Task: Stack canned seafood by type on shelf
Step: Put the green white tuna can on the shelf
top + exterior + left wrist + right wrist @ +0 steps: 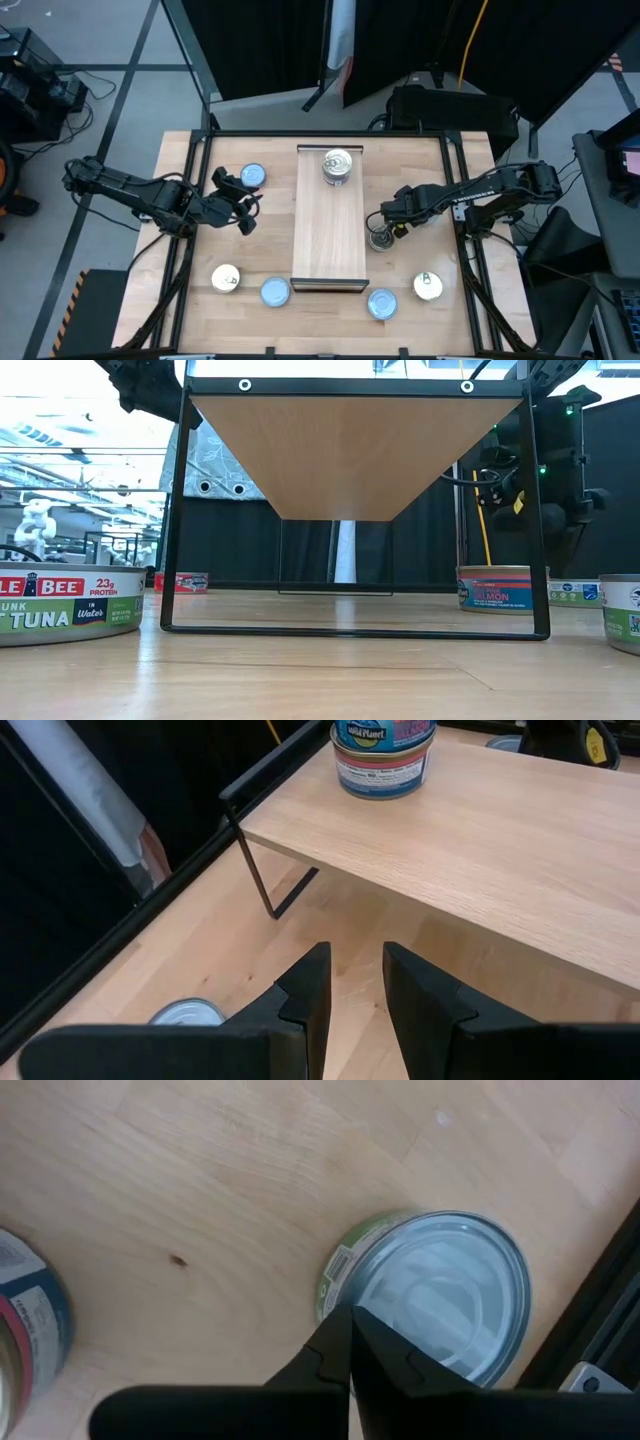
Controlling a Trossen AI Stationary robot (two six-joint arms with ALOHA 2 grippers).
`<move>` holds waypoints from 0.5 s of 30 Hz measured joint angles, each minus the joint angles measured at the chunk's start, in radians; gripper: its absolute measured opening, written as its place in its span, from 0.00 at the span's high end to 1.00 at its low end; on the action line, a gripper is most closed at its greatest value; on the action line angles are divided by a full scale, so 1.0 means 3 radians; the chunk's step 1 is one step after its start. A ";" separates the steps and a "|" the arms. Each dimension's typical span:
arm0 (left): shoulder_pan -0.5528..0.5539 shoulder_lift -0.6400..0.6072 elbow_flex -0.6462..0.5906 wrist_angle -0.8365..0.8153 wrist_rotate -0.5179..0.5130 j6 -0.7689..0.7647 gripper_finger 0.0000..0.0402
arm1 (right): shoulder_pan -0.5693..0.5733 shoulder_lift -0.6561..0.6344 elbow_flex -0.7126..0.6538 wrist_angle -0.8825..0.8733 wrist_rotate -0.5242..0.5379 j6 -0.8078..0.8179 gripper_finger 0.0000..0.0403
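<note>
Looking down on your table (190, 300), you have the shelf (328, 230) standing lengthwise in the middle, with one stack of tins (338, 165) at its far end; the left wrist view shows the top one wears a blue and red label (384, 758).

Your left gripper (243, 208) hovers left of the shelf, just beside a blue-topped tin (252, 177). Its jaws are slightly spread with a narrow gap between them and nothing in it; its fingers (305, 995) point toward the shelf's edge.

Your right gripper (392, 218) sits just off the shelf's right edge, over a silver-topped tin with a green label (440, 1295) that rests on the table. Its jaws are pressed together, tips above the tin's rim, holding nothing.

Nearer the front edge of the table you have four more tins: a cream-topped one (226, 279) and a blue-topped one (275, 292) on the left, another blue-topped one (382, 303) and a cream-topped one (428, 286) on the right. At table level, a tuna tin (70, 605) lies at left and a salmon tin (495, 588) at right.
</note>
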 joint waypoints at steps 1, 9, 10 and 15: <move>0.0000 0.0000 0.0000 0.0000 0.0000 0.0000 0.76 | 0.0000 0.0000 0.0001 0.0011 0.0000 0.0000 1.00; 0.0000 0.0000 0.0000 0.0000 0.0000 0.0000 0.76 | 0.0000 -0.0001 0.0001 0.0058 0.0003 0.0000 1.00; 0.0000 0.0000 0.0000 0.0000 0.0000 0.0000 0.76 | 0.0000 -0.0001 0.0000 0.0068 0.0003 -0.0001 1.00; 0.0000 0.0000 0.0000 0.0000 0.0000 0.0000 0.76 | 0.0000 0.0020 0.0001 0.0154 0.0017 -0.0001 1.00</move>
